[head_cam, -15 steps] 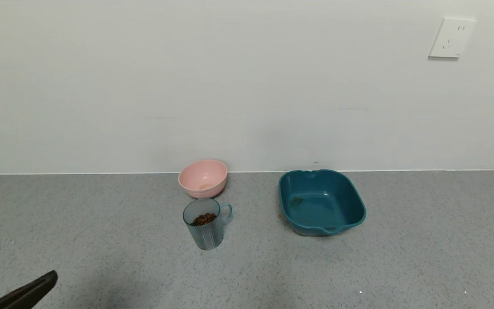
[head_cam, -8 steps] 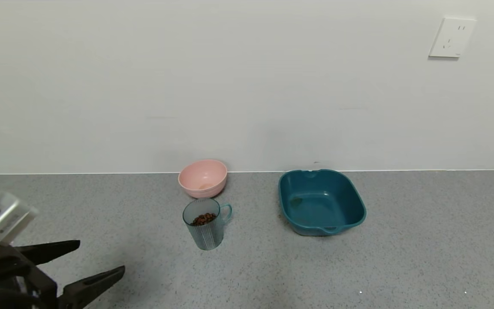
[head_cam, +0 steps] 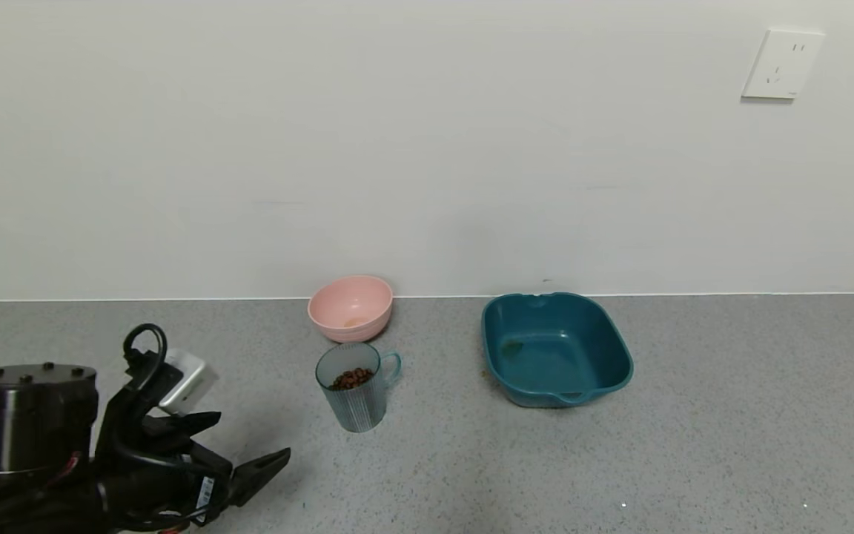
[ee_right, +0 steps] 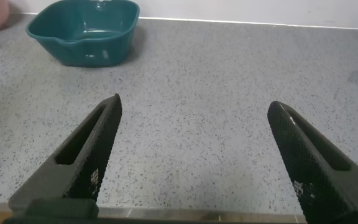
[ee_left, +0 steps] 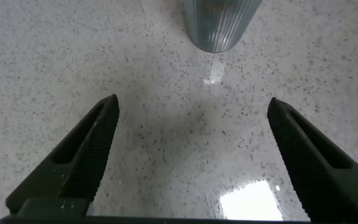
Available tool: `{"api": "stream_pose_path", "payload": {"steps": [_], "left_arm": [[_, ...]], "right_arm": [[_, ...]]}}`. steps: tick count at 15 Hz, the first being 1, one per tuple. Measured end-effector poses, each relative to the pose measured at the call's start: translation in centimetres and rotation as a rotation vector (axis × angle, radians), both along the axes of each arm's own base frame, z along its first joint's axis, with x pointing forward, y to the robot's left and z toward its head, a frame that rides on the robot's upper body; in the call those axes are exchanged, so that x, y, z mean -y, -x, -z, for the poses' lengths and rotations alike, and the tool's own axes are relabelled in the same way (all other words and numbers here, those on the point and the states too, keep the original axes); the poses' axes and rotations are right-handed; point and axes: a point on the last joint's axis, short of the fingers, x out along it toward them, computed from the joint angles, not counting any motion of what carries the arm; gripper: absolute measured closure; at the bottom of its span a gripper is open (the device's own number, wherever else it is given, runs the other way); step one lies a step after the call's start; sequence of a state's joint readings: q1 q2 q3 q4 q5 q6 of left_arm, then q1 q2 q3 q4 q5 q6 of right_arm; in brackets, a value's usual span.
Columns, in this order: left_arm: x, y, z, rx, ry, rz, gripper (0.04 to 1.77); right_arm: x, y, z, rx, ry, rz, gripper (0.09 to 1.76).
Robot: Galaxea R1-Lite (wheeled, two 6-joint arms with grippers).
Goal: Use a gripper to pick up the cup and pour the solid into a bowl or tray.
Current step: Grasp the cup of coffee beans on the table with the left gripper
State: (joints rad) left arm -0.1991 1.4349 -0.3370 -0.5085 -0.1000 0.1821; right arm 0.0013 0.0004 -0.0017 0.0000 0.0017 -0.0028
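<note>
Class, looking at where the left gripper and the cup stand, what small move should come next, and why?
Probably carry the left gripper forward toward the cup. Its jaws stand open and empty, short of the cup, which stands upright on the counter with the solid inside, in front of the pink bowl.

Black left gripper (ee_left: 191, 109) spread wide over speckled grey counter (ee_left: 166, 143), ribbed translucent blue-grey plastic cup (ee_left: 219, 23) standing beyond its fingertips
</note>
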Motion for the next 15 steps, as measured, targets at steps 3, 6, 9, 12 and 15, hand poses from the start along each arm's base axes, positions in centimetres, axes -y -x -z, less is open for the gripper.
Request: {"api": "stream_pose_path", "payload": {"steps": [3,6,9,12,15], "left_arm": [[0.6,-1.3,2.3,-0.054,-0.010,0.004,0.09],[1.4,-2.5,3.8,-0.029,0.001,0.015,0.09],[2.5,-3.4,5.1,0.015,0.038,0.009,0.09],[3.4,-4.3,6.3,0.046,0.087,0.005,0.09],[4.2,-4.7,7.1,0.086,0.140,0.007,0.09]], "right_arm": [[0.0,0.0,0.0,-0.001,0.000,0.000,0.14],[0.0,0.0,0.0,-0.002,0.000,0.000,0.14],[0.0,0.0,0.0,-0.002,0.000,-0.001,0.14],[0.0,0.0,0.0,0.000,0.000,-0.001,0.14],[0.0,0.0,0.0,-0.001,0.000,-0.001,0.14]]}}
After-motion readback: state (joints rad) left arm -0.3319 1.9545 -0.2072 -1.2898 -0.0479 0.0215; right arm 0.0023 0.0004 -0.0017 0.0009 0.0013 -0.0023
